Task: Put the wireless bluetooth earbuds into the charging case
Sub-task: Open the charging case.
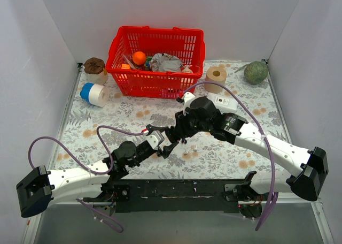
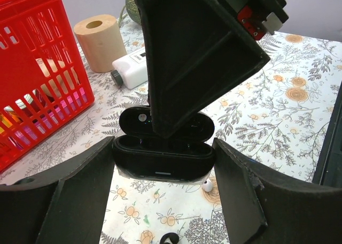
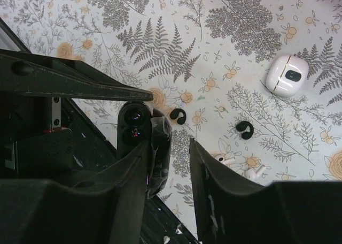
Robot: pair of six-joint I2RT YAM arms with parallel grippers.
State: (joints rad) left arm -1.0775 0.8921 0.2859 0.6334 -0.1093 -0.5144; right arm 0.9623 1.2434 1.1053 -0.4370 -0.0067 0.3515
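The black charging case [image 2: 160, 159] stands open, its lid [image 2: 131, 121] tipped back, and my left gripper [image 2: 164, 142] is shut on its two ends. Seen from the right wrist, the case [image 3: 133, 123] lies beside and under that gripper's left finger. My right gripper [image 3: 170, 145] hovers right over the case, open, with part of the case and tablecloth showing in the gap. In the top view the two grippers [image 1: 163, 143] [image 1: 179, 136] meet at the table's middle. Two black earbuds [image 3: 177, 116] [image 3: 245, 129] and two white earbuds [image 3: 224, 159] [image 3: 255, 172] lie loose on the cloth. One white earbud [image 2: 207, 185] sits just by the case.
A white oval case [image 3: 287, 75] lies further out on the cloth. A red basket [image 1: 155, 62] of odds and ends stands at the back. Beside it are a paper roll [image 1: 216, 78], a white bottle [image 1: 222, 100], a green ball [image 1: 256, 71] and a blue-white roll [image 1: 94, 94].
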